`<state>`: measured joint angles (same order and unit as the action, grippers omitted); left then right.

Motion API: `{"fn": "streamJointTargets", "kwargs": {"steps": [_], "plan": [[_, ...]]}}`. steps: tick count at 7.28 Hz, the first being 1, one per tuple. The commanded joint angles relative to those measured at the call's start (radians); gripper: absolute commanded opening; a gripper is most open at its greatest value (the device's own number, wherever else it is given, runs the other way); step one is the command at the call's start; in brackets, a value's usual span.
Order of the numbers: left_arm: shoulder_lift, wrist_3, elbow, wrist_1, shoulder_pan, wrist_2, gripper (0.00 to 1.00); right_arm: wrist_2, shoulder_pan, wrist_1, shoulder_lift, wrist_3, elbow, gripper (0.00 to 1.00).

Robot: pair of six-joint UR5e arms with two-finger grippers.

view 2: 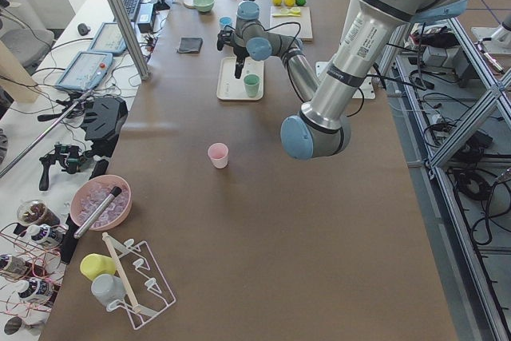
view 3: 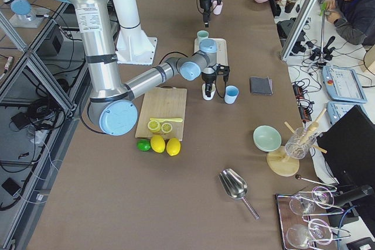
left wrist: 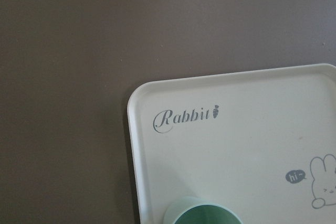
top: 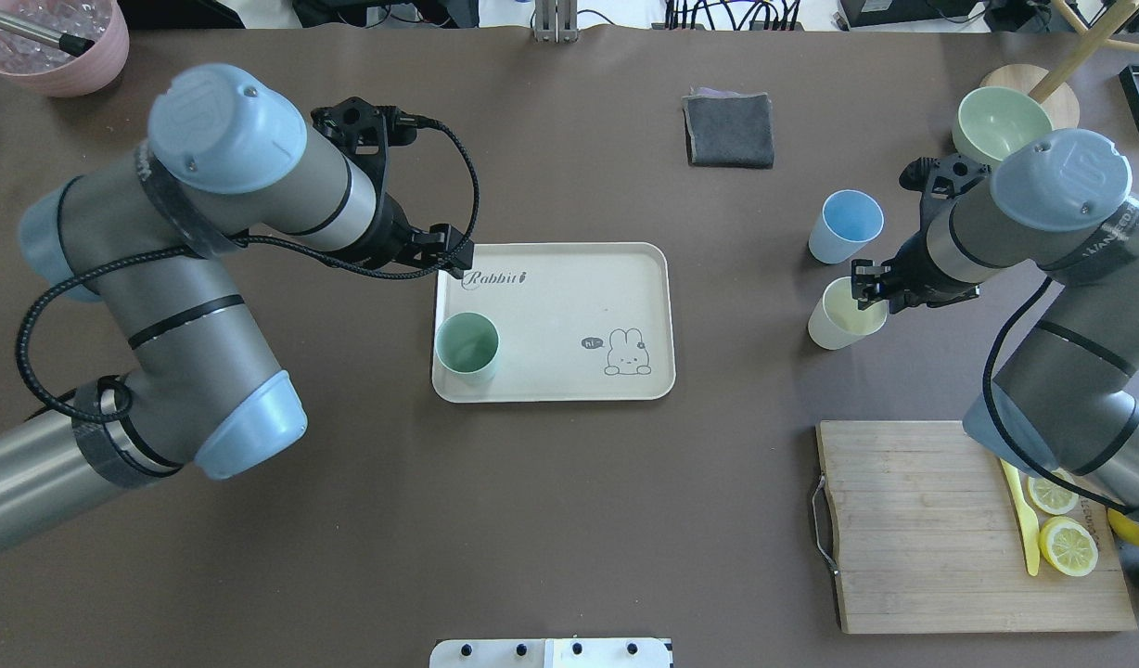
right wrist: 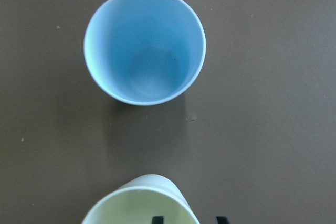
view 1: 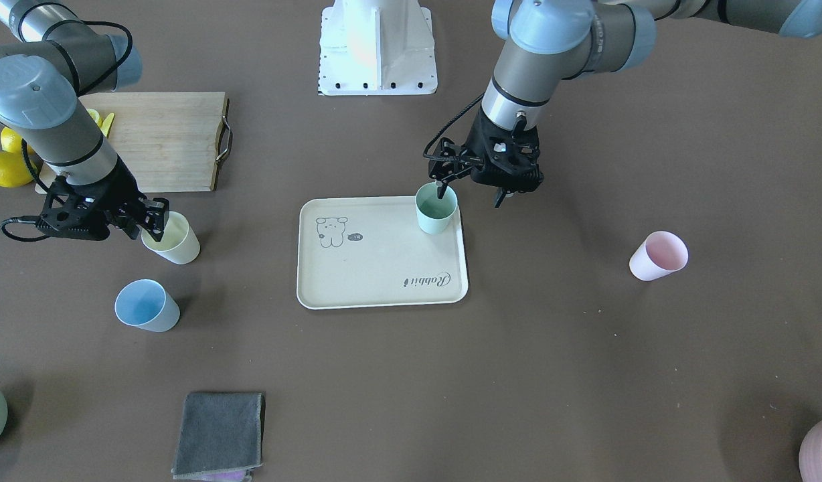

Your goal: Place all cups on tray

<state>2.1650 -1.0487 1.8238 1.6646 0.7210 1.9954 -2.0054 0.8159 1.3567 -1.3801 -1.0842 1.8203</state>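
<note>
The mint green cup (view 1: 436, 209) stands upright on a corner of the cream Rabbit tray (view 1: 384, 268). My left gripper (view 1: 469, 194) is open just above and beside the cup's rim; the left wrist view shows part of the tray and the cup's rim (left wrist: 202, 212). My right gripper (view 1: 155, 221) is closing on the pale yellow cup (view 1: 173, 239), with one fingertip (right wrist: 156, 217) inside it and the other outside its wall. The light blue cup (right wrist: 144, 45) stands on the table close by. The pink cup (view 1: 659, 256) stands alone on the table, far from both grippers.
A wooden cutting board (top: 931, 529) with lemon slices lies near the right arm. A folded grey cloth (top: 729, 130) lies beyond the tray. A pale-green bowl (top: 1001, 125) and a mauve-pink pot (top: 55, 46) sit at the far corners.
</note>
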Motion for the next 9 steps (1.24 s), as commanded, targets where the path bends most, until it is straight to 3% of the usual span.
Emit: {"fn": "streamJointTargets", "kwargs": {"steps": [1,3,5,6,8,9], "plan": [[-0.017,0.182,0.017,-0.067,0.142,0.118,0.98,0.000,-0.007,0.001,0.001,-0.040,0.005,0.00],[-0.054,0.220,0.011,-0.071,0.219,0.157,0.98,-0.001,-0.012,0.013,0.003,-0.059,0.048,0.00],[-0.118,0.375,-0.017,-0.071,0.282,0.164,0.98,-0.047,-0.001,0.013,0.009,-0.094,0.108,0.00],[-0.161,0.506,-0.046,-0.054,0.308,0.167,0.98,-0.071,0.028,0.062,0.050,-0.127,0.141,0.00],[-0.171,0.598,-0.148,-0.049,0.342,0.161,0.98,-0.075,0.019,0.282,0.194,-0.178,0.194,0.00],[-0.200,0.642,-0.215,0.034,0.347,0.158,0.98,-0.063,-0.006,0.344,0.261,-0.225,0.186,0.00]]}}
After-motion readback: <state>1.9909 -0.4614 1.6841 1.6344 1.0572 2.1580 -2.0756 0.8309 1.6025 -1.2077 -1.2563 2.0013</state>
